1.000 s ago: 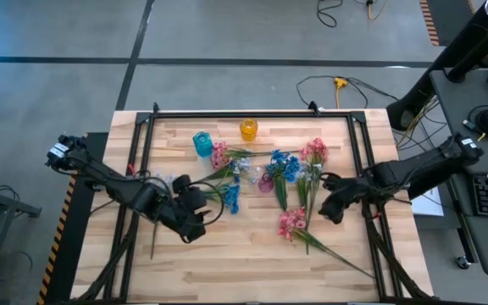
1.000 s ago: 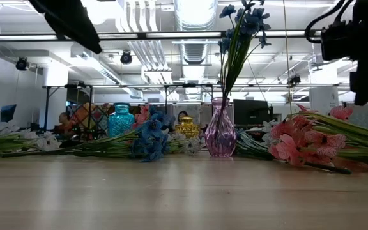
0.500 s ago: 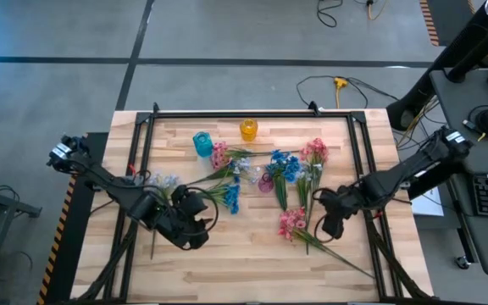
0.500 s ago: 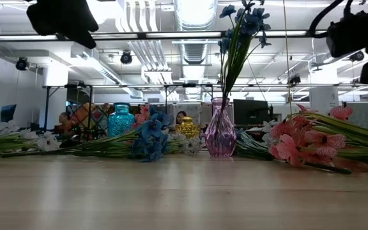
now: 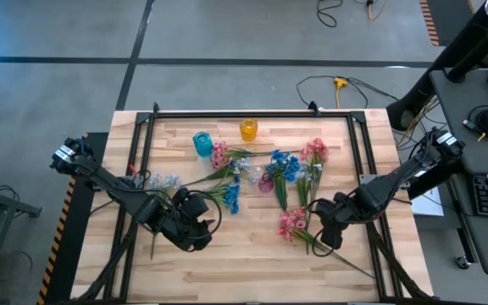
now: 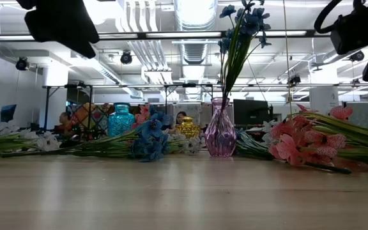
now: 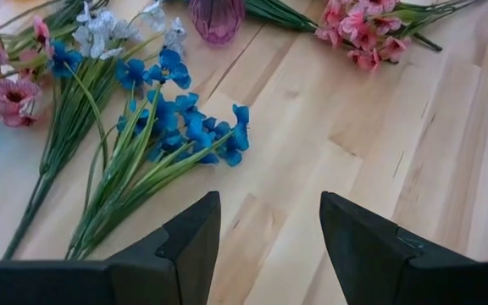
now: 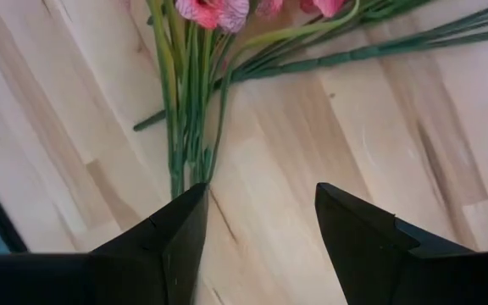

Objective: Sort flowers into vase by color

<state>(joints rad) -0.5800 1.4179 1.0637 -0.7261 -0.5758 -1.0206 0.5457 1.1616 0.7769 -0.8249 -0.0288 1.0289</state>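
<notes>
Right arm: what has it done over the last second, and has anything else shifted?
The right gripper has moved straight toward the near edge, now open over the stems of the pink flowers without gripping. The left gripper eased slightly toward the near edge, open and empty. Flowers and the pink vase with its blue spray stayed put.

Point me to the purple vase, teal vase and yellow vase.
purple vase (image 6: 220, 135): low view, on its belly.
teal vase (image 5: 202, 143): high view, on its mouth.
yellow vase (image 5: 249, 129): high view, on its top.
</notes>
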